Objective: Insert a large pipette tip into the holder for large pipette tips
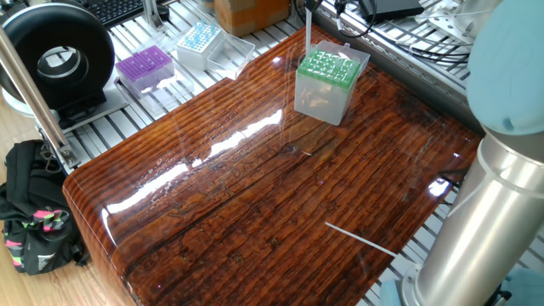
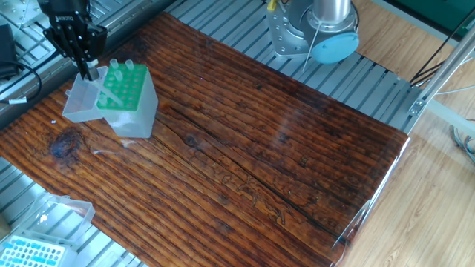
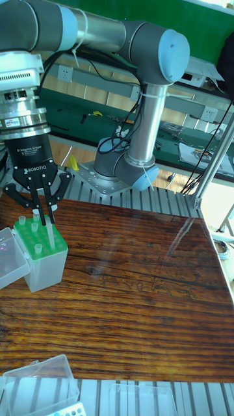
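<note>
The holder for large pipette tips (image 3: 40, 266) is a translucent box with a green grid top (image 2: 121, 87), its clear lid (image 2: 80, 104) hinged open beside it. My gripper (image 3: 44, 220) hangs over the edge of the grid, shut on a large pipette tip (image 3: 49, 238) that slants with its point at or just inside a hole. In the other fixed view the gripper (image 2: 87, 72) is at the holder's back left edge. The held tip (image 1: 308, 34) appears as a thin vertical line behind the holder (image 1: 327, 78). A few tips (image 3: 34, 227) stand in the grid.
A cable tie's tail sticks out from the arm near the table's front right edge. A purple-topped box (image 1: 144, 66), a blue-topped box (image 1: 198, 42) and a black round device (image 1: 59, 55) sit on the slatted frame beyond the wood. The arm's base (image 2: 315, 30) stands at one table edge.
</note>
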Controlling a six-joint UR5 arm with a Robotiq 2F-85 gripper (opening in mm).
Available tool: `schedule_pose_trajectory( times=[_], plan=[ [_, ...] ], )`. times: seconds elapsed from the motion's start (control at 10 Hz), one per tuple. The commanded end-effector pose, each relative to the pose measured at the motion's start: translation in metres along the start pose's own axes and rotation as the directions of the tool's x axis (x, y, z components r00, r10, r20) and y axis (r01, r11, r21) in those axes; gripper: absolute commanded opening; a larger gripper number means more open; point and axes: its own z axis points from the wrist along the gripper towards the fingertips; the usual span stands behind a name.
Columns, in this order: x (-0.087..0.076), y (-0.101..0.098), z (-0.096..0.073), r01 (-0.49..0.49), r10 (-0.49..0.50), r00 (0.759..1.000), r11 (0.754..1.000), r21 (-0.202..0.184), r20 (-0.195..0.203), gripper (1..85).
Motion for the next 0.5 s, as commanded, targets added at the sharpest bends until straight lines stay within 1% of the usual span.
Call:
schedule_pose_trajectory(
  times=[0.0,0.1,0.2,0.3,0.4],
  plan=[
    [0.0,0.003,0.002,-0.005,0.005,1.0,1.0,-0.007,-0.001,1.0],
    [0.0,0.004,0.004,-0.006,0.006,1.0,1.0,-0.007,-0.001,1.0],
    [0.001,0.002,0.005,-0.005,0.005,1.0,1.0,0.003,-0.006,1.0],
    [0.009,-0.006,0.005,0.014,-0.013,0.999,0.999,0.04,-0.039,1.0],
    [0.013,-0.005,0.004,0.022,-0.02,0.998,0.999,0.041,-0.056,7.7]
  ],
)
